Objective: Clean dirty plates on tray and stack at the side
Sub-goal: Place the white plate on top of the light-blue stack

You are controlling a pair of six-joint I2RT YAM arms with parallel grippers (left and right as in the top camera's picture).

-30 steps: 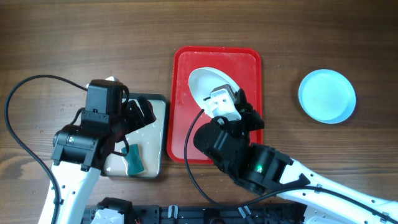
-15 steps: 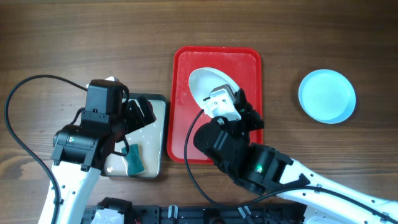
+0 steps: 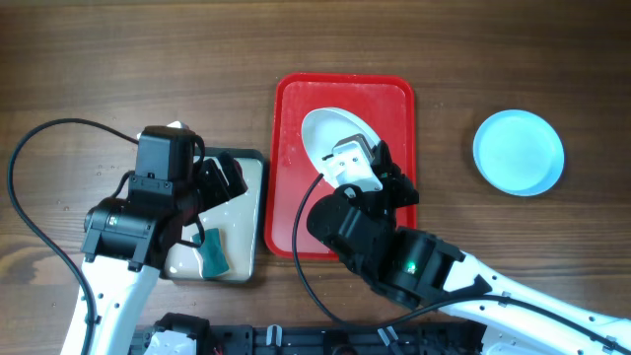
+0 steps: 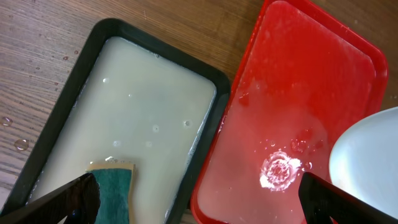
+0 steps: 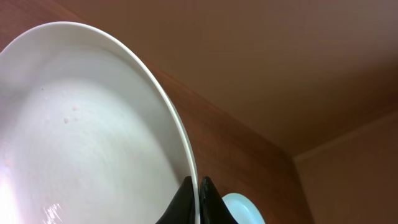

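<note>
The red tray (image 3: pixel 394 118) lies in the middle of the table. My right gripper (image 5: pixel 198 198) is shut on the rim of the white plate (image 5: pixel 81 137) and holds it tilted over the tray; the plate also shows in the overhead view (image 3: pixel 323 130). A light blue plate (image 3: pixel 519 152) sits on the table to the right of the tray, and shows in the right wrist view (image 5: pixel 244 209). I cannot tell whether a second plate lies under it. My left gripper (image 4: pixel 199 205) is open and empty, hovering over the right part of the pan.
A dark-rimmed metal pan (image 4: pixel 87 59) with pale liquid stands left of the tray. A green sponge (image 4: pixel 115 186) lies in its near end, also seen from overhead (image 3: pixel 212 253). The tray floor (image 4: pixel 298 81) is wet with a bright spot (image 4: pixel 281 171) of reflected light.
</note>
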